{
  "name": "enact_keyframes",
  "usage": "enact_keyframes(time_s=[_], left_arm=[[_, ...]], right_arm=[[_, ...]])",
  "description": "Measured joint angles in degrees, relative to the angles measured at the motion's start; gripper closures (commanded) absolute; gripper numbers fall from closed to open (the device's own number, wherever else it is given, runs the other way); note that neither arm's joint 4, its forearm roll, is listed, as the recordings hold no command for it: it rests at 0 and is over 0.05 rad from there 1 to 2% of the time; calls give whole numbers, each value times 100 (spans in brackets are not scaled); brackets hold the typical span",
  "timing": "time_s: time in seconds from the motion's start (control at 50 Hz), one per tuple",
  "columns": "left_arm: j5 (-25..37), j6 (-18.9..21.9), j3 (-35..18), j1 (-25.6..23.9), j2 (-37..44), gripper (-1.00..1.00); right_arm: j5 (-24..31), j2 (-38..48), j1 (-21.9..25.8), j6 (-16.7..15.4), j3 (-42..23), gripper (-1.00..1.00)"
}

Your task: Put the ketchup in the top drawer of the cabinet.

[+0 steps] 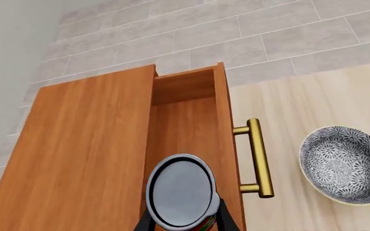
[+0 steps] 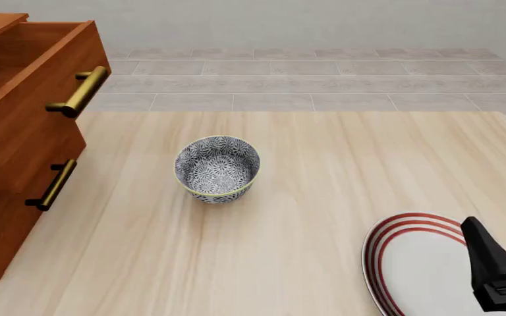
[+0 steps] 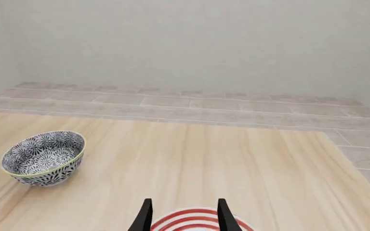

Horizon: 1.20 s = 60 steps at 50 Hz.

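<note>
Top drawer (image 1: 185, 120) stands open above; bowl (image 2: 218, 168) sits mid-table (image 2: 341, 171).

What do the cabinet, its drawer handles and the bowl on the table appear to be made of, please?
The cabinet looks like reddish-brown wood with a smooth satin finish and faint grain. Its handles look like polished brass, being yellow metal bars with a soft shine. The bowl seems to be glazed ceramic, with a fine dark floral pattern on white and a yellowish rim.
</note>
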Motion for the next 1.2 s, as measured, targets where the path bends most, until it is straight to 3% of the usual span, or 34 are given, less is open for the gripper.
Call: enact_keyframes(time_s=[1.0, 1.02, 1.2], left_arm=[[-497, -170, 474, 88, 291, 100], [-500, -165, 480, 86, 288, -100], [-517, -37, 538, 61, 226, -100]], right_arm=[[6, 24, 6, -27, 4, -100], [6, 25, 6, -26, 4, -100], [13, 22, 10, -23, 4, -100]])
